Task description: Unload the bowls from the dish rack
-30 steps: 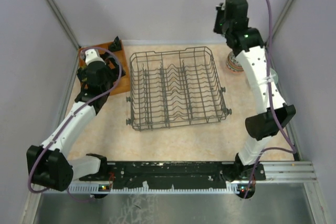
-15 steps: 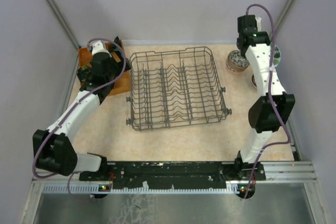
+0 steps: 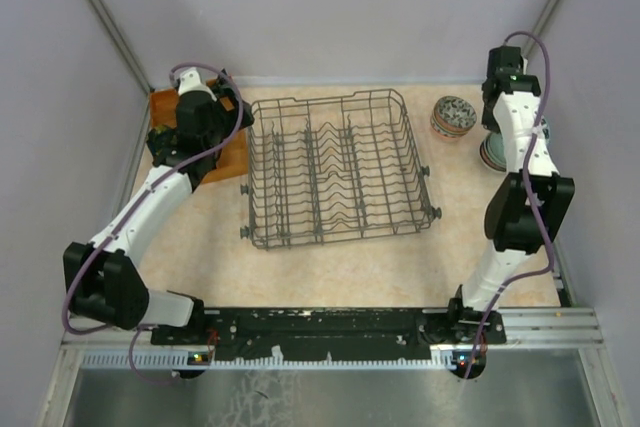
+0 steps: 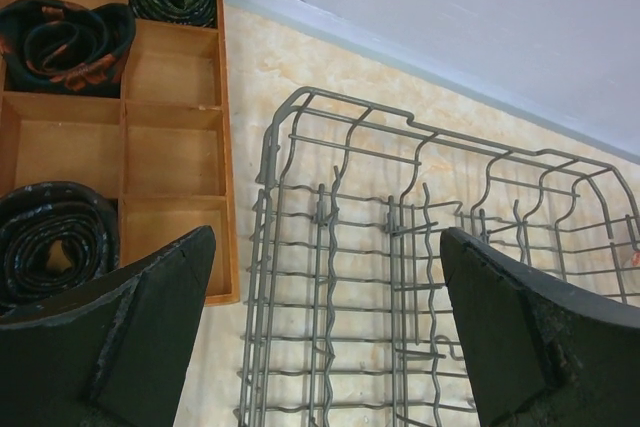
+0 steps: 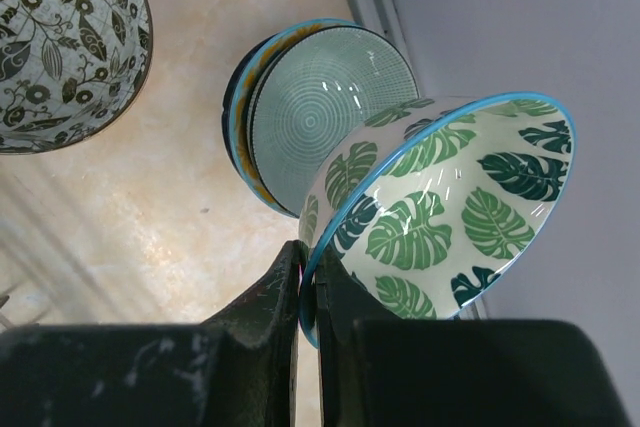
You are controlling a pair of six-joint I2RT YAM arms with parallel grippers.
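The dish rack [image 3: 335, 169] was noted standing near the middle of the table [image 3: 330, 267], its dark wire tines upright. The left gripper [image 4: 325, 237] was held above the rack's far-left corner with its jaws spread wide and nothing between them; one black finger [image 4: 130, 342] overlapped the edge of the orange-brown compartment tray [image 4: 165, 77] in the wrist view, the other [image 4: 535, 337] overlapped the rack wires. Dark rolled items [image 4: 60, 37] were seen in several tray compartments; what they were could not be told. The right gripper [image 5: 308, 292] was found at the far right of the table, closed narrowly on the blue rim of a leaf-patterned bowl [image 5: 450, 212], which was held tilted on its side, its inside turned toward the camera. Just behind it a stack of bowls [image 5: 320, 117], topped by one with teal concentric rings, was seen resting on the table close to the side wall [image 5: 520, 27]; whether the held bowl touched the stack could not be told. A floral bowl [image 5: 60, 47] in dark green on white was recorded standing apart from the stack, between it and the rack.
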